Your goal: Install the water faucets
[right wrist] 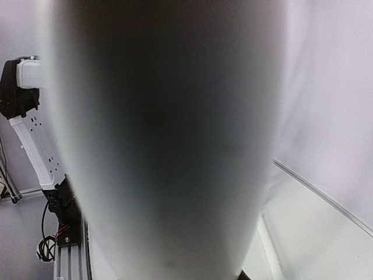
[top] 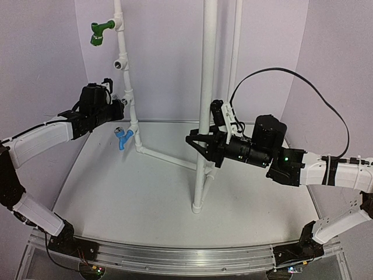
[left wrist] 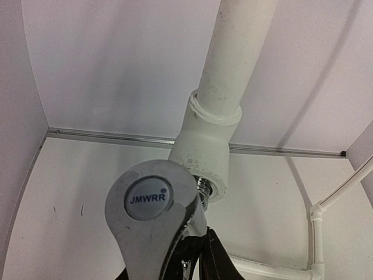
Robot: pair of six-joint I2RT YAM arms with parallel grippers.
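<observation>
The chrome faucet [left wrist: 152,201], with a JMWRR cap on its handle, fills the left wrist view. Its threaded end sits in the mouth of a white tee fitting [left wrist: 201,153] on the thin pipe. My left gripper [left wrist: 195,248] is shut on the faucet's body from below. The top view shows that gripper [top: 120,108] against the thin pipe at mid height. A blue faucet [top: 123,139] hangs from the fitting just below. A green faucet [top: 100,32] sits near the pipe's top. My right gripper [top: 201,146] is shut on the thick upright pipe [top: 207,70].
An empty tee fitting [top: 120,62] lies between the green faucet and my left gripper. A slanted pipe [top: 169,157] joins the thin pipe to the thick one. White walls close in the back and both sides. The thick pipe [right wrist: 163,140] blocks most of the right wrist view.
</observation>
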